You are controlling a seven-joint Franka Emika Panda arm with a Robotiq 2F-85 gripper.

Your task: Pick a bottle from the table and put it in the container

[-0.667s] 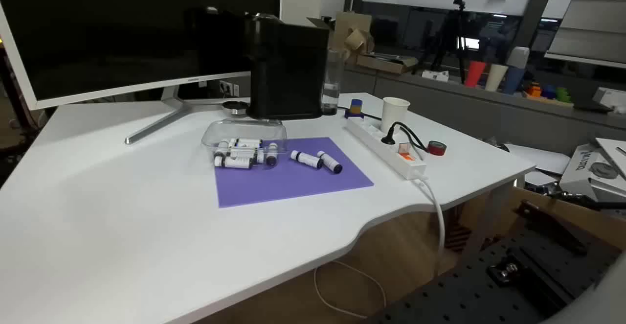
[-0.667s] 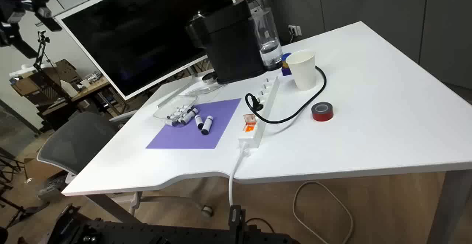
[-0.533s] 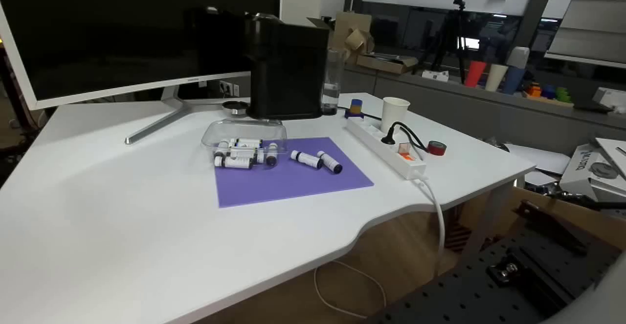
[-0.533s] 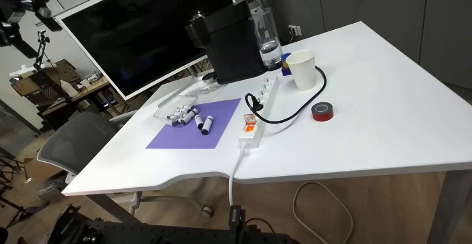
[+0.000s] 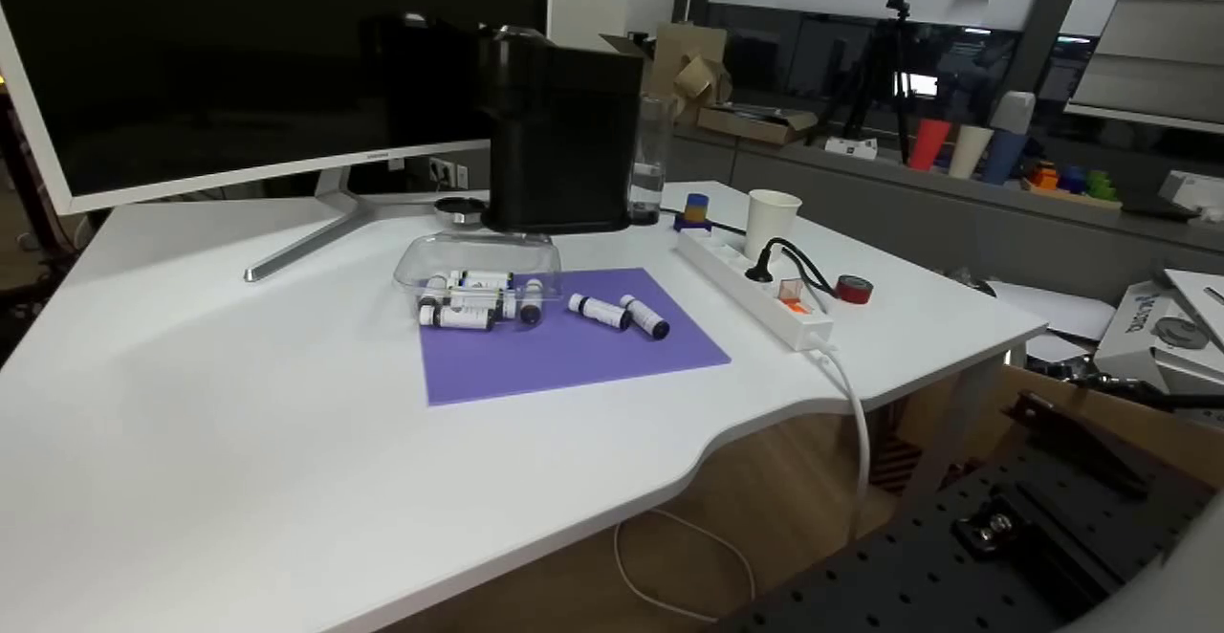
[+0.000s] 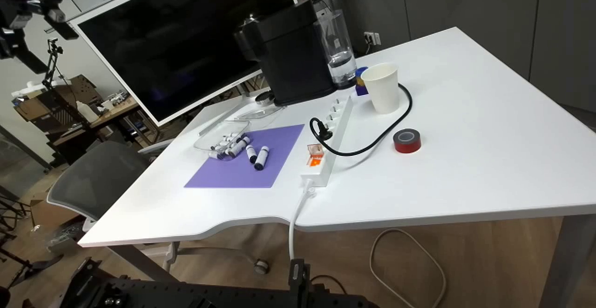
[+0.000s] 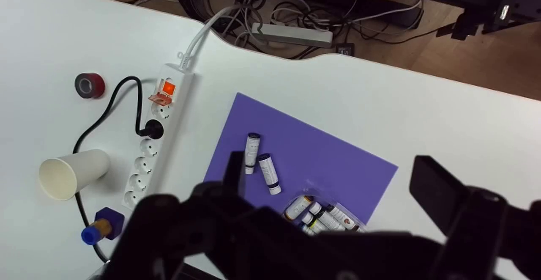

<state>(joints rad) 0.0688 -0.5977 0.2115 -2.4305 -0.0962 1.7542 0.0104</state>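
Two loose white bottles with dark ends lie close together on a purple mat: one bottle and another bottle. They also show in the wrist view, the first bottle and the second bottle, the latter partly beside my left-hand finger. The container is a clear, low plastic tray holding several similar bottles; in the wrist view its rim is partly hidden by my gripper. My gripper is wide open and empty, high above the table. It also shows at the upper left in an exterior view.
A white power strip with a black plug and cable lies beside the purple mat. A paper cup, red tape roll, black machine and large monitor stand around. The table's front edge curves inward near the mat.
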